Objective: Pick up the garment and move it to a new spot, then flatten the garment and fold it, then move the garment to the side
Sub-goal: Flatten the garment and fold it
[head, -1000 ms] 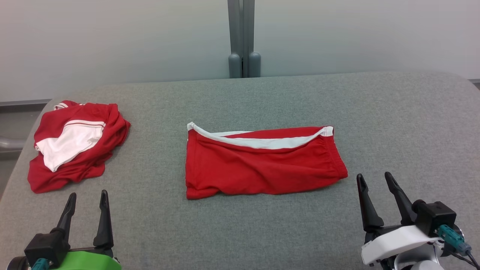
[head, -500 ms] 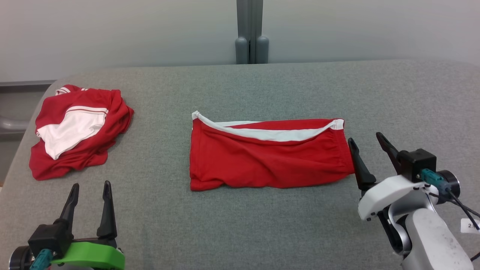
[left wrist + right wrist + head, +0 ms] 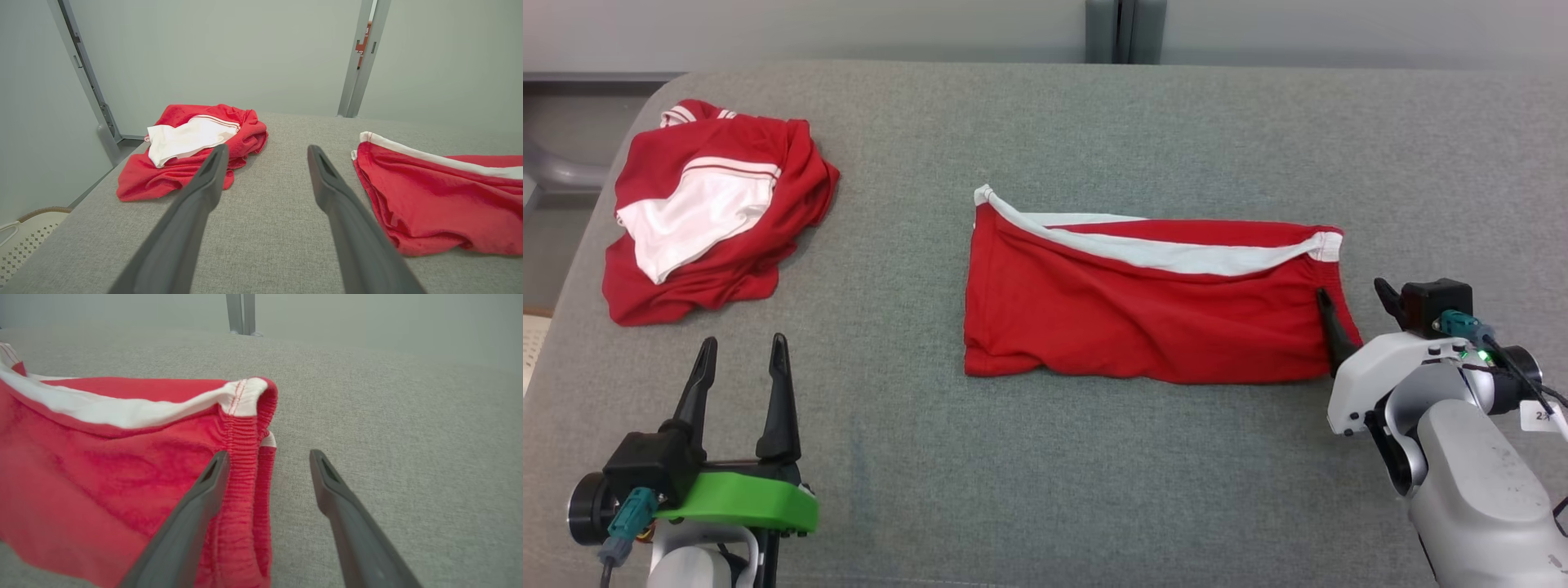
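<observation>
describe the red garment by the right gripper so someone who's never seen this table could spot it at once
Look at the middle of the grey padded table. The shorts lie there flat, a long red rectangle with a white band along the far edge, the right gripper at their waistband end. The other red garment, far left, is a crumpled heap.

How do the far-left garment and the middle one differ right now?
The crumpled garment sits bunched in a heap; the folded garment lies flat as a long rectangle. White shows as a broad patch on the crumpled garment, a narrow band along the folded garment's far edge. The open right tool straddles the folded garment's right edge; the left tool is clear of the crumpled garment. Both are red and white.
</observation>
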